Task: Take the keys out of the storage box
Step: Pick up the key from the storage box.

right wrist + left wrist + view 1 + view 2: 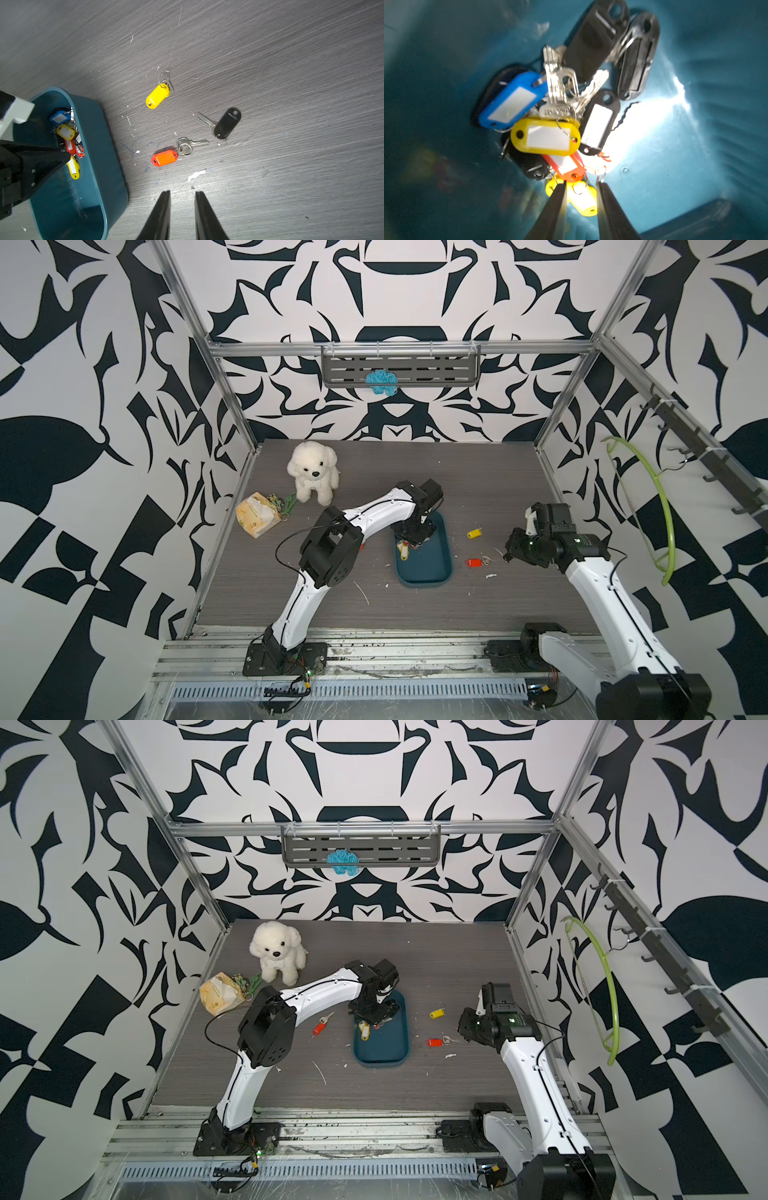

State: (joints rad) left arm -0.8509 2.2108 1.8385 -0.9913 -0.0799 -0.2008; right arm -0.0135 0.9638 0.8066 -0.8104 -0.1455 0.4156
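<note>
Left hand (582,182) down in the storage box (424,570), poised over the keys (550,116).
Its fingers (558,207) stand parted and released, astride a yellow tag (583,202) at their tips (over it, not pinching), the rest of the heap just beyond. The right hand (182,192) is released and empty above the worktop (291,83); ahead of it lie a red-tagged key (165,158), a yellow-tagged key (157,96) and a black-tagged key (227,123), out of the box.

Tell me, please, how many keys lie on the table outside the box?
4: a yellow-tagged key, a black-tagged key and a red-tagged key between the box and the right arm; a second red-tagged key beside the left arm. Arms may hide more.
</note>
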